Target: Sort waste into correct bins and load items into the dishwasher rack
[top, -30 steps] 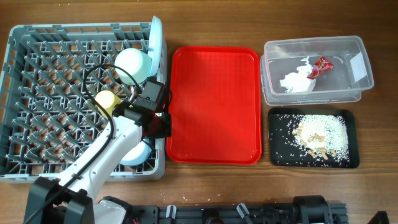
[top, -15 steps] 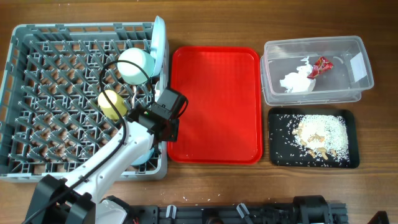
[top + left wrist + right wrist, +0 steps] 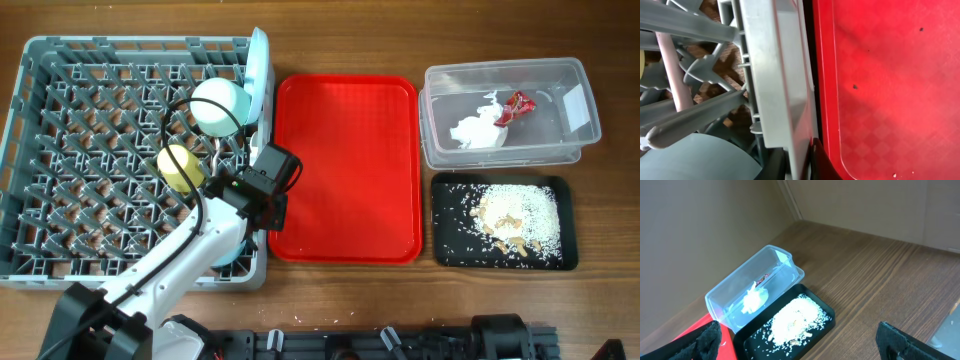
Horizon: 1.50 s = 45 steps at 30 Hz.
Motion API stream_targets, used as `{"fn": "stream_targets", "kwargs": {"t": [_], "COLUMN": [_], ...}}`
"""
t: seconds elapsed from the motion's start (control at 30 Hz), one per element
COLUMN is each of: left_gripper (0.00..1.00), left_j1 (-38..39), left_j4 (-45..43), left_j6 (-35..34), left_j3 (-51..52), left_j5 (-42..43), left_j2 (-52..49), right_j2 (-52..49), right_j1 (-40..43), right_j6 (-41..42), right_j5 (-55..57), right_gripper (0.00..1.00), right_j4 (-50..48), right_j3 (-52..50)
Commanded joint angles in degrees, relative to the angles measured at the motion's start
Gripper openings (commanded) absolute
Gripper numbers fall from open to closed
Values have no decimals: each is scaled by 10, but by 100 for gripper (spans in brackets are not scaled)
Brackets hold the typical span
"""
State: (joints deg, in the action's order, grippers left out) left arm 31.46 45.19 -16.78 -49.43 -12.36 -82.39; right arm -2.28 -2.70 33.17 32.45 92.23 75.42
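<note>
Left gripper (image 3: 795, 150): its fingers straddle the right wall of the large square grey plastic dishwasher rack (image 3: 130, 43), one inside and one outside. The wall fills the gap, so it looks clamped there.
Right gripper (image 3: 799, 330): the fingers are wide apart and hold nothing, above the table's right end.
Loaded items: the small yellow cup (image 3: 180, 167), mint-green bowl (image 3: 218, 103) and light blue round plate (image 3: 253, 70) sit in the rack's right part. The plate is upright against the right wall. I cannot pick out the fork and spoon.
Waste: the crumpled white paper napkin (image 3: 475, 130) and shiny red snack wrapper (image 3: 518, 102) lie in the clear rectangular plastic tub (image 3: 505, 66). The beige crumbs (image 3: 512, 212) lie in the black rectangular plastic tray (image 3: 568, 235).
Flat red tray (image 3: 345, 170): its left rim lies just beside the gripped wall.
Step, as I judge it: shifting or releasing the rack.
Doing it well: move slowly and level so the upright plate does not tip. Keep the outer finger off the red rim, and open fully before lifting away.
</note>
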Motion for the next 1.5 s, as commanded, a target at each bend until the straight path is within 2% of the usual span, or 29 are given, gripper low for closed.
{"fn": "stream_targets", "kwargs": {"t": [0.0, 0.23, 0.27, 0.3, 0.33, 0.37, 0.5, 1.33, 1.47], "left_gripper": [41, 55, 73, 81, 96, 100, 100, 100, 100], "left_j1": [9, 9, 9, 9, 9, 9, 9, 9, 9], "left_j4": [-10, -8, -8, -9, -13, -26, -33, -10, -10], "left_j6": [59, 59, 59, 56, 42, 28, 22, 22, 22], "left_j3": [18, -44, -66, -90, -112, -127, -131, -131, -131], "left_j5": [-34, -36, -37, -38, -38, -38, -29, -29, -29], "left_j2": [-4, 63, 85, 110, 134, 159, 235, 230, 230], "right_j2": [0, 0, 0, 0, 0, 0, 0, 0, 0], "right_j1": [0, 0, 0, 0, 0, 0, 0, -2, -2], "right_j6": [0, 0, 0, 0, 0, 0, 0, 0, 0], "right_j5": [6, 6, 6, 6, 6, 6, 6, 6, 51], "right_gripper": [100, 100, 100, 100, 100, 100, 100, 100, 100], "right_j4": [-1, -1, -1, -1, -1, -1, -1, -1, -1], "right_j3": [-2, -2, -2, -2, -2, -2, -2, -2, -2]}}
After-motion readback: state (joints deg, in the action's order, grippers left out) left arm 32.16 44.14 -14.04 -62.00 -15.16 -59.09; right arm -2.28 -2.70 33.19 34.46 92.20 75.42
